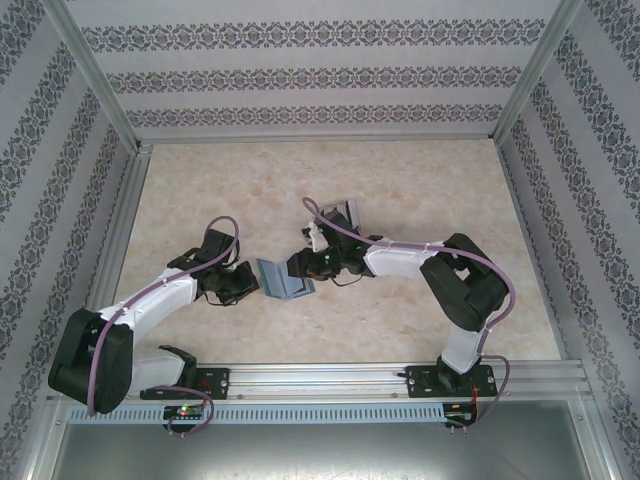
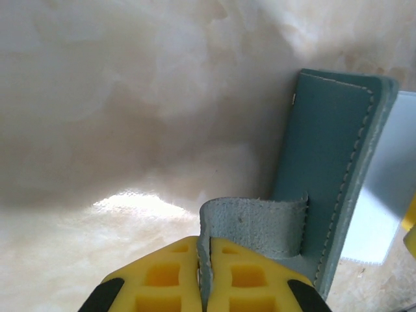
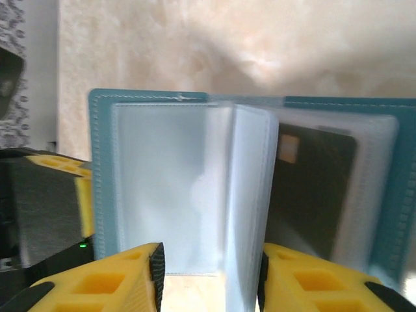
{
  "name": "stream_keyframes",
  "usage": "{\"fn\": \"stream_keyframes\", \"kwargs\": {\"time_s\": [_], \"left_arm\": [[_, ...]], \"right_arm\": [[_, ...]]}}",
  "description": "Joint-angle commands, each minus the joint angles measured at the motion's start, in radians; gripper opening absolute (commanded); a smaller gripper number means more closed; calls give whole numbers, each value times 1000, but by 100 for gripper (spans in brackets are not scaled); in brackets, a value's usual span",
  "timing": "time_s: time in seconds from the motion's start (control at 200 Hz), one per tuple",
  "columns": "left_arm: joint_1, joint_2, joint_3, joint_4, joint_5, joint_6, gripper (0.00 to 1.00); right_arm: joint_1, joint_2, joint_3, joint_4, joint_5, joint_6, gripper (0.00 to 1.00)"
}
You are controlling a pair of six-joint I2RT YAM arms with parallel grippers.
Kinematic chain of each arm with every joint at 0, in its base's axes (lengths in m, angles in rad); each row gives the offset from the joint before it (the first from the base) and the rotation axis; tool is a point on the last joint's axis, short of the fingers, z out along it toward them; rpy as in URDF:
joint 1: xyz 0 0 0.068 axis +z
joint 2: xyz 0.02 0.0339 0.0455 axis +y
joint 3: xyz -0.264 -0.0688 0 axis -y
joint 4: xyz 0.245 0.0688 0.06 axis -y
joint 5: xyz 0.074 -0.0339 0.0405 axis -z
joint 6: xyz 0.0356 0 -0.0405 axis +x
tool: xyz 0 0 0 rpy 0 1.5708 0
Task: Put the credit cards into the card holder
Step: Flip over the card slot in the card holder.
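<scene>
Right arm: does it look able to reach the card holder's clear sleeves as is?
Likely yes. The card holder is open toward the right gripper, with the left gripper pinching its strap. One sleeve leaf already appears to stand between its parted jaws, with nothing in front.

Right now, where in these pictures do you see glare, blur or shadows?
Left wrist view: a bright glare patch on the beige marbled table; the teal-blue folding leather card holder is sharp. Right wrist view: its clear plastic sleeves and the dark credit card look soft. Top external view: even light, only faint shadows.
</scene>
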Motion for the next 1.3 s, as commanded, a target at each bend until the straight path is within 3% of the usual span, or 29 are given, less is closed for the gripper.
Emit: {"fn": "stream_keyframes", "kwargs": {"time_s": [0.0, 0.245, 1.054, 1.294], "left_arm": [[16, -3, -15, 5, -8, 25, 0], [24, -2, -35, 13, -5, 28, 0], [25, 42, -97, 108, 22, 14, 0], [26, 85, -135, 164, 8, 13, 0]], "right_arm": [[10, -47, 27, -127, 118, -96, 49], [27, -121, 51, -221, 226, -164, 52], [112, 117, 187, -254, 202, -162, 53], [134, 157, 206, -165, 97, -98, 53]]}}
